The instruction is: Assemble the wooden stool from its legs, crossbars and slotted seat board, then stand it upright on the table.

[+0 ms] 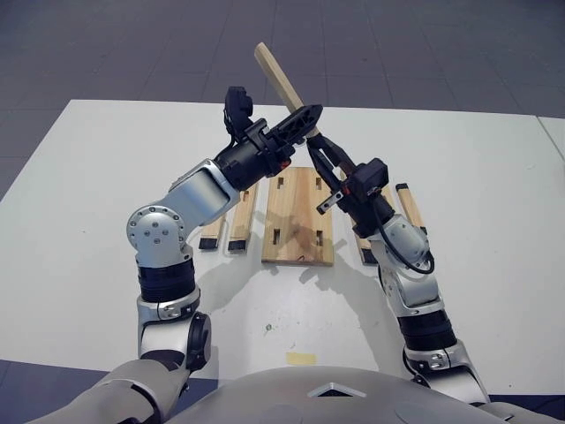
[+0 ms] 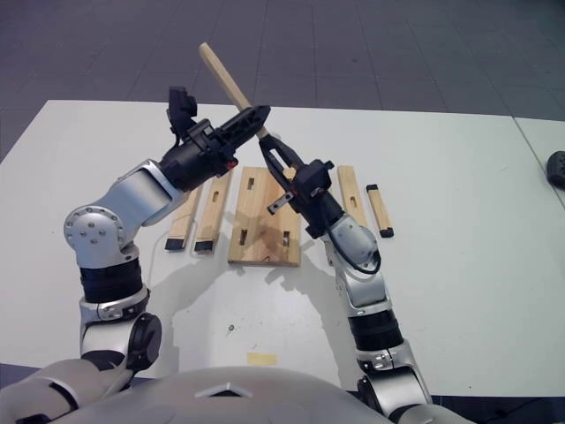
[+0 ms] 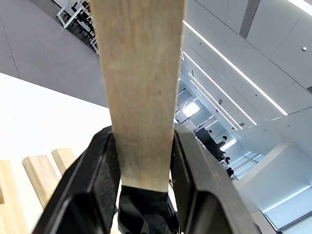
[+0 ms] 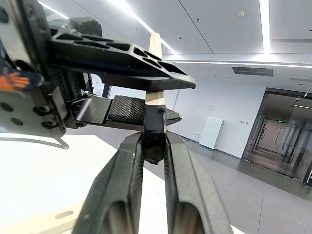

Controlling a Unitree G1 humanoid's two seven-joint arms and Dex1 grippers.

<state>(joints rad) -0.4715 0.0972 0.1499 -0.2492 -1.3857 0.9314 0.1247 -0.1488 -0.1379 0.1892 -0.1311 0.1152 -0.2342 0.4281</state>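
Observation:
A light wooden leg (image 1: 278,75) with a black end cap (image 4: 153,141) is held tilted in the air above the slotted seat board (image 1: 298,216), which lies flat on the white table (image 1: 88,177). My left gripper (image 1: 305,119) is shut on the leg's lower part, its fingers (image 3: 97,165) clamping both sides of the wood (image 3: 139,97). My right gripper (image 1: 320,146) comes up from below and is shut on the black end cap. Two more wooden pieces (image 1: 231,221) lie left of the board, and others (image 1: 408,205) lie to its right, partly hidden by my right arm.
A small strip of yellow tape (image 1: 300,359) sits near the table's front edge. A dark object (image 2: 556,163) lies off the table's right side. Open table surface stretches to the far left, far right and in front of the board.

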